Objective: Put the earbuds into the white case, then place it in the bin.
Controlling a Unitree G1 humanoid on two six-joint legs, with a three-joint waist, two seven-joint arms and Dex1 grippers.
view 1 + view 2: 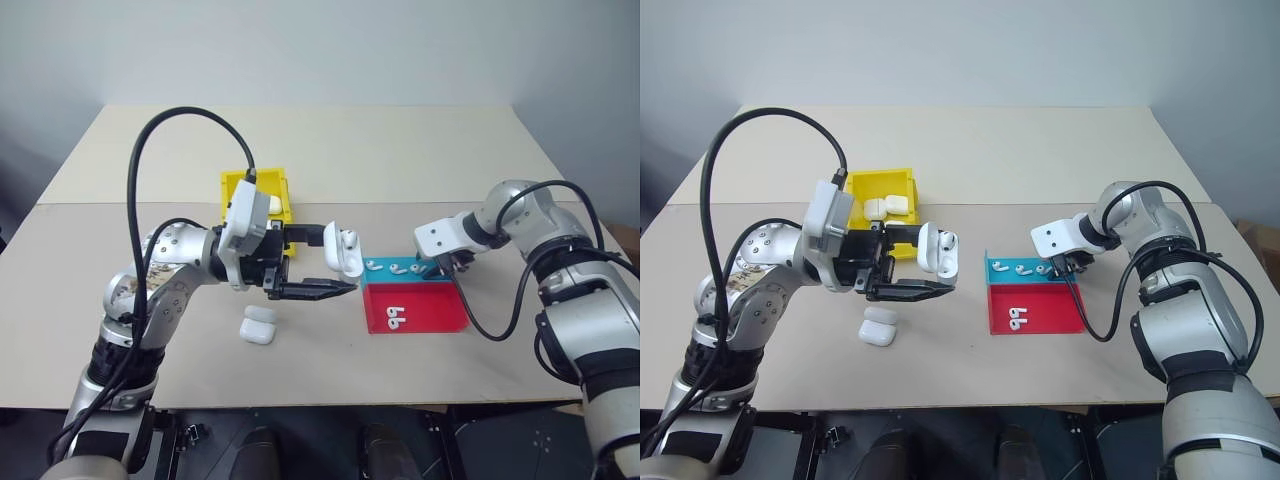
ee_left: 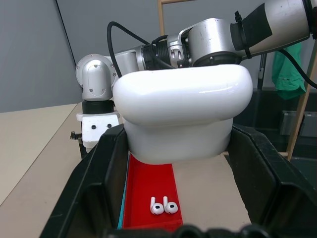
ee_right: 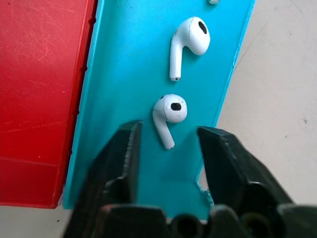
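- The left end effector [image 1: 318, 262] is clenched on the white case [image 1: 342, 252], holding it up above the counter [image 1: 400, 150] with its lid open; one earbud already sits in the case
- The right end effector [image 3: 167, 148] is released, its two fingers spread on either side of an earbud [image 3: 168, 113] that lies in the teal part of the tray [image 3: 124, 74]; nothing is in it yet
- To do this well, go straight down so the bud sits in the middle of the gap; squeeze softly, since it is small and slippery and may pop out
- Stay off the second bud [image 3: 188, 44] close by
- Keep the case level and steady; the yellow bin [image 1: 236, 188] waits behind it
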